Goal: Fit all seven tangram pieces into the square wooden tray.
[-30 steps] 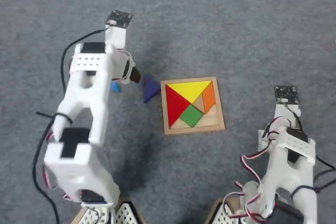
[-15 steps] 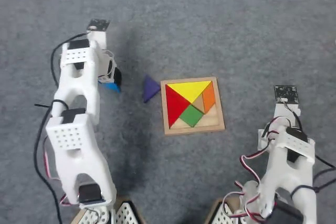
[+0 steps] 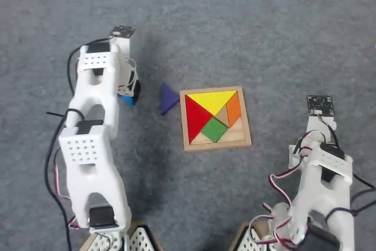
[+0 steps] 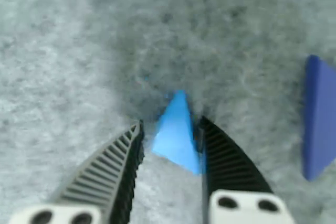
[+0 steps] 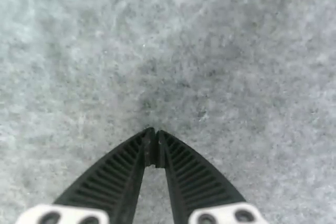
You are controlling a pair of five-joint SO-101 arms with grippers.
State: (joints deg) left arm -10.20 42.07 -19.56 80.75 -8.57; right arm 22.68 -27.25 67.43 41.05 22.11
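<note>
Our left gripper (image 4: 170,124) straddles the blue triangle (image 4: 177,137), jaws open, so we judge a grasp is next. The triangle lies on the grey mat (image 3: 282,39), at 9 o'clock of the tray (image 3: 245,126). Our right gripper (image 5: 152,148) is closed and empty.

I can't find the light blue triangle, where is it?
The light blue triangle lies on the grey mat inside the open left hand. In the high view it is left of the dark blue triangle and the wooden tray.
</note>
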